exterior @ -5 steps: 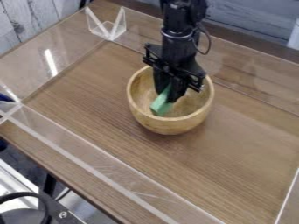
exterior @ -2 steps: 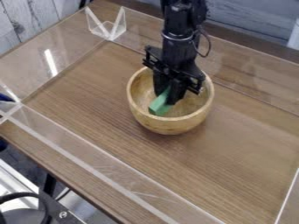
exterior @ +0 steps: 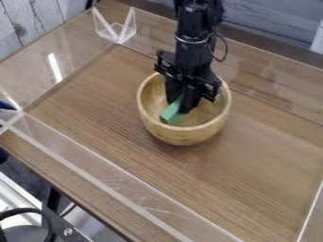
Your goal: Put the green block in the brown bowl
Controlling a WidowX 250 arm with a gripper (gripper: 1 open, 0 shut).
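Camera view, looking down at an angle on a wooden table (exterior: pixel 113 180) edged with low clear plastic walls (exterior: pixel 76 156). Near the middle of the table sits a round, light tan bowl (exterior: pixel 184 129) with thick walls and a rounded rim. A black robot arm (exterior: pixel 195 24) comes down from the top of the picture, pointing straight down, and its gripper (exterior: pixel 187 95) reaches inside the bowl.

The gripper's black fingers are closed around the upper end of the green block (exterior: pixel 172 112), a small bright green bar. The block stands tilted inside the bowl, its lower end pointing toward the bowl's floor on the left side. Whether that lower end touches the floor cannot be told from this angle. The block sits wholly within the rim.

In the far left corner of the table, a small clear plastic piece (exterior: pixel 116 25) with two angled prongs stands well apart from the bowl. A pale plank wall (exterior: pixel 38 24) shows behind the table at the upper left. At the bottom left, below the table edge, dark cables (exterior: pixel 32 225) are partly visible.
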